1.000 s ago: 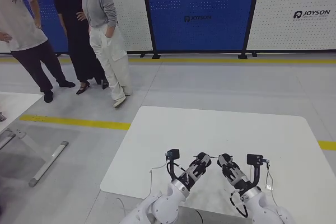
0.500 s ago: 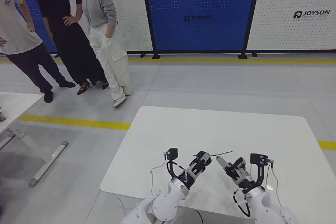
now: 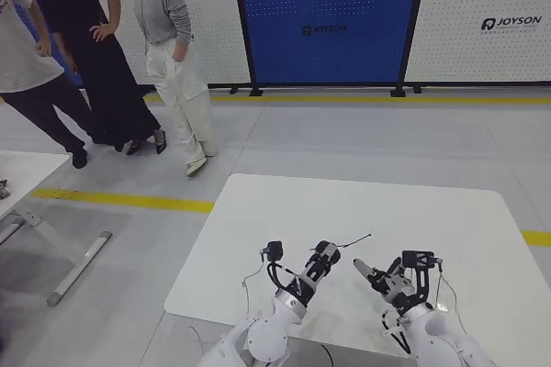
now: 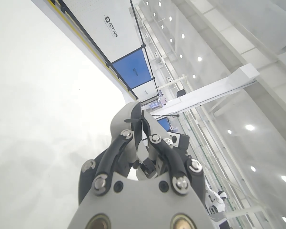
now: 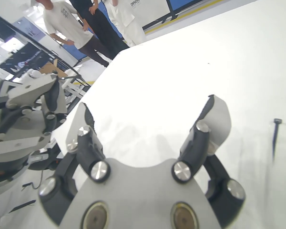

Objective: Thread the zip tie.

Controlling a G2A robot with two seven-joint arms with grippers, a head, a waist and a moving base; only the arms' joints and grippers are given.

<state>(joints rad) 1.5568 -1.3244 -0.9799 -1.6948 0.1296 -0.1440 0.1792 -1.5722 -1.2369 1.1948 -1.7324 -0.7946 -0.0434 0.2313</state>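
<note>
A thin black zip tie [image 3: 354, 241] sticks out over the white table [image 3: 395, 206], pinched at one end by my left gripper [image 3: 323, 252]. Seen from the left wrist, that gripper [image 4: 140, 114] is shut on the tie [image 4: 166, 115]; a short stub juts out one side and the long strap runs off the other. My right gripper [image 3: 375, 269] sits a little nearer the table's front edge, apart from the tie. Its fingers [image 5: 85, 110] stand wide open around nothing. In the right wrist view the left gripper [image 5: 51, 98] is off to the side.
A dark strip with a small square head [image 5: 275, 132] shows over the table at the edge of the right wrist view; I cannot tell what it is. Thin cables hang by both wrists. A second table [image 3: 9, 179] stands far left, with several people beyond it.
The two grippers were close together at the tie; the right gripper has drawn back toward the front edge and stands open. The left gripper shifted slightly left, and the tie's free end now angles away.
</note>
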